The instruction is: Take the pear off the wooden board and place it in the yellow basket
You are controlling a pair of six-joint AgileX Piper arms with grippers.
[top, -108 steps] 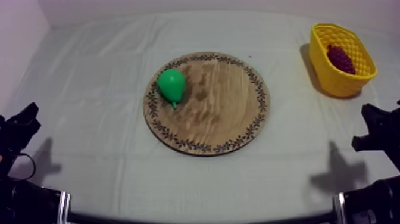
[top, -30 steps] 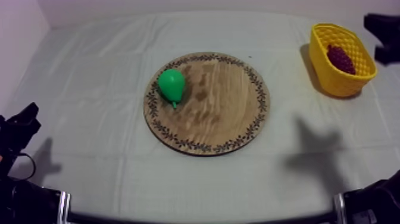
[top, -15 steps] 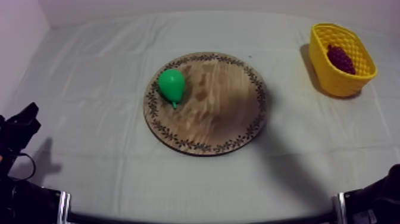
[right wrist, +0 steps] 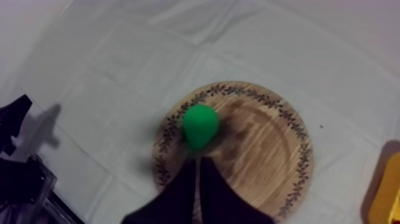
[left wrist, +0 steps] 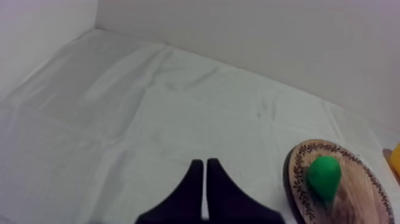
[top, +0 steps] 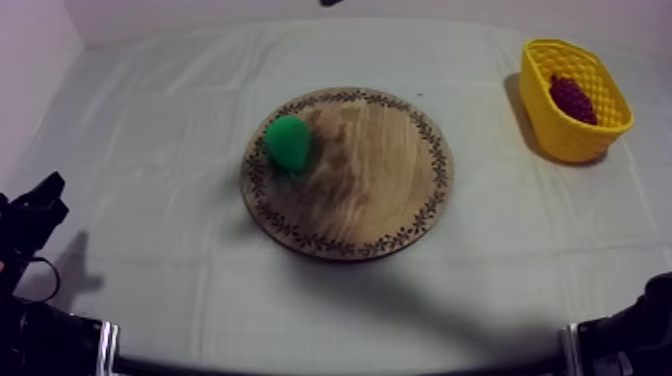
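The green pear (top: 288, 142) lies on the left part of the round wooden board (top: 380, 190), under a soft shadow. In the right wrist view my right gripper (right wrist: 196, 162) hangs high above the board (right wrist: 262, 149), fingers together in a narrow wedge, tips just short of the pear (right wrist: 199, 124). My left gripper (top: 38, 205) rests low at the table's left, shut as a wedge (left wrist: 205, 163), with the pear (left wrist: 324, 176) and board (left wrist: 296, 179) off to its side. The yellow basket (top: 560, 135) stands at the far right.
A bunch of dark red grapes (top: 572, 98) lies inside the basket. A dark bit of my right arm (top: 330, 2) shows at the table's far edge. Bare cloth surrounds the board on all sides.
My right arm has swung from beside the basket to high over the board. Its shadow slid left across the cloth onto the board and pear. The left arm and the pear stayed still.
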